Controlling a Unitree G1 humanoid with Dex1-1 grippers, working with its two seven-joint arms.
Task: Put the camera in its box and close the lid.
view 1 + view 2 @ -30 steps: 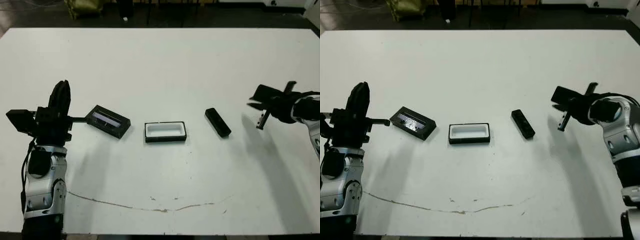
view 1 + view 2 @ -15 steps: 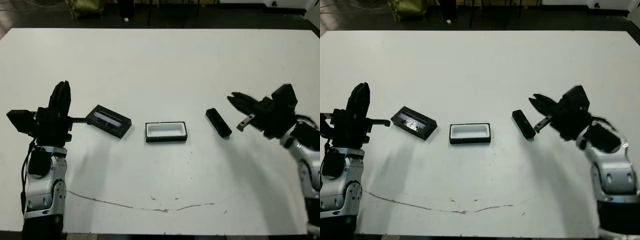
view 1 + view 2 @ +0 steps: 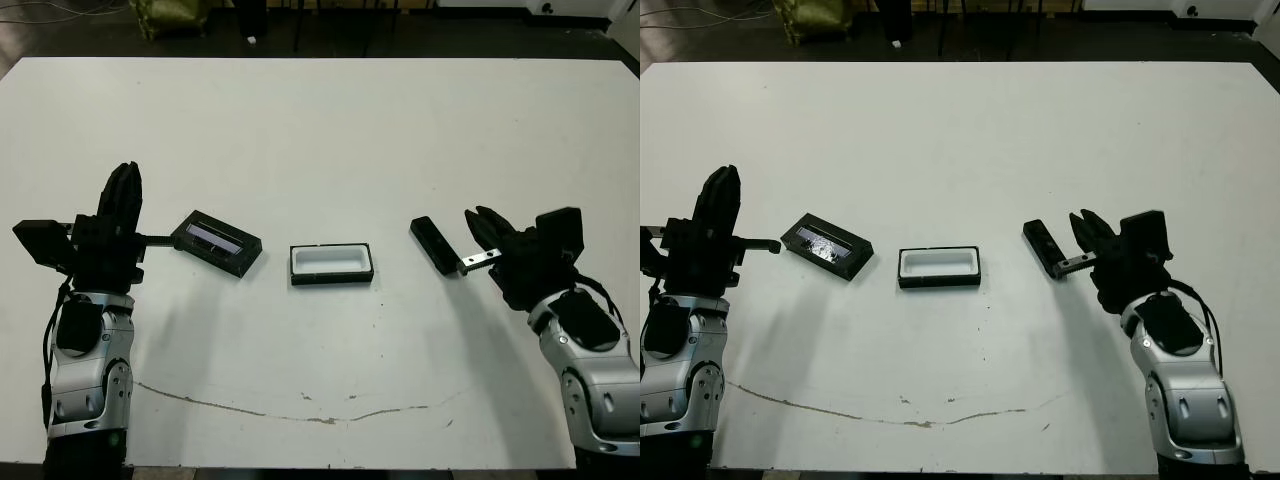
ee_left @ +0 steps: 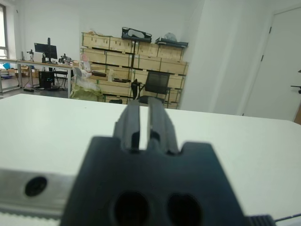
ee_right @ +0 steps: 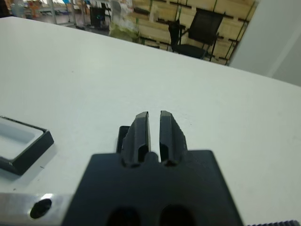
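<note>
The camera (image 3: 435, 245), a slim black bar, lies on the white table right of centre. The box (image 3: 331, 263), black-walled with white lining, sits open and empty at the centre. The lid (image 3: 215, 241), black with a pale purplish strip, rests to its left. My right gripper (image 3: 483, 222) hovers just right of the camera, shut with nothing held. In the right wrist view its fingertips (image 5: 154, 114) point over the camera (image 5: 123, 137), with the box (image 5: 21, 143) off to one side. My left gripper (image 3: 123, 190) is held nearly level left of the lid, shut and empty (image 4: 144, 103).
A thin brown crack line (image 3: 300, 405) runs across the table near the front edge. Dark floor and furniture legs lie beyond the far edge (image 3: 300, 57). The left wrist view shows shelves of boxes and an office chair (image 4: 155, 84) across the room.
My right arm has swung in from the far right and risen a little, close beside the camera. The left arm, the lid, the box and the camera have not moved.
</note>
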